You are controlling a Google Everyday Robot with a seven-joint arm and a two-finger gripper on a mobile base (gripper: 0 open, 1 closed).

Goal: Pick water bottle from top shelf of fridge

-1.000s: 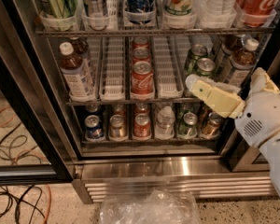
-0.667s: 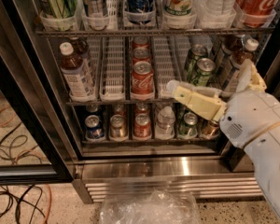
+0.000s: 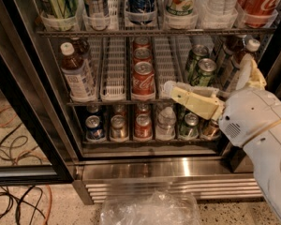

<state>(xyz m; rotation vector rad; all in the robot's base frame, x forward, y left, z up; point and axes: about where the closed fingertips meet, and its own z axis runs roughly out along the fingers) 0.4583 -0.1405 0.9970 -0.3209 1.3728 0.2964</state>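
The water bottle [image 3: 220,1] stands upright on the top shelf [image 3: 154,32], in the second lane from the right. I see only its clear ribbed lower body and pale label; the cap is cut off. The fridge [image 3: 145,170] has a steel base. My gripper [image 3: 178,93] hangs lower, before the middle rack, right of centre.

Cola cans [image 3: 143,81]: red, one behind another in the centre lane of the middle rack [image 3: 117,101].
Tea bottle [image 3: 77,74]: brown, white cap, upright at that rack's left.
Green cans [image 3: 204,72]: two, right side, just behind the hand [image 3: 171,89].
Lower cans [image 3: 118,128]: a row on the lower rack [image 3: 131,142].
Cables [image 3: 9,125]: orange and black, loose on the floor [image 3: 61,211], left.
Plastic wrap [image 3: 150,211]: clear, crumpled, on the floor in front.
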